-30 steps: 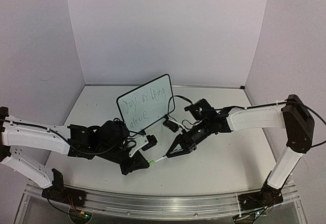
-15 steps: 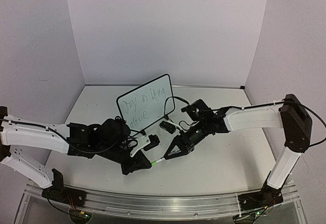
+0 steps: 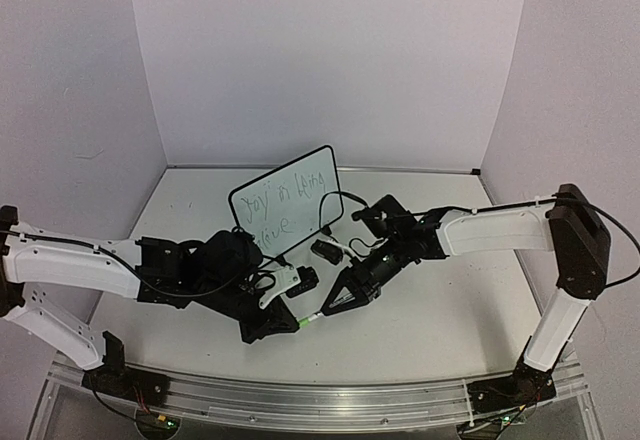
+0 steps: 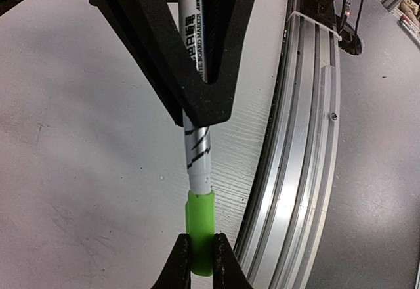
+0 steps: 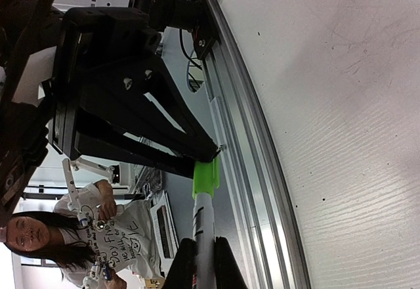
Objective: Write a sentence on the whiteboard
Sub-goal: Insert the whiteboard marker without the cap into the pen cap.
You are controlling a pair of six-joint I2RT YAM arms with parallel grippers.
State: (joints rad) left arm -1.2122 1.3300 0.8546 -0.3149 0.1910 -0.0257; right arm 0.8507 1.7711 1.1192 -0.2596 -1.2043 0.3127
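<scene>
The whiteboard [image 3: 287,201] stands tilted at the middle of the table, with the sentence [image 3: 283,207] scrawled across it in two lines. In front of it a white marker [image 3: 316,314] with a green cap [image 3: 302,320] spans the two grippers. My left gripper [image 3: 296,323] is shut on the green cap [image 4: 200,226], which sits on the marker's end. My right gripper [image 3: 329,306] is shut on the white barrel [image 5: 204,226]. In the left wrist view my left gripper [image 4: 200,257] pinches the cap's lower half. The right wrist view shows my right gripper [image 5: 203,263] around the barrel below the cap [image 5: 206,177].
An aluminium rail [image 3: 300,400] runs along the table's near edge, just beside the marker [image 4: 295,171]. White walls close the table at the back and sides. A person [image 5: 39,236] sits beyond the rail.
Both grippers have edged slightly closer together with the marker between them. The whiteboard has not moved.
</scene>
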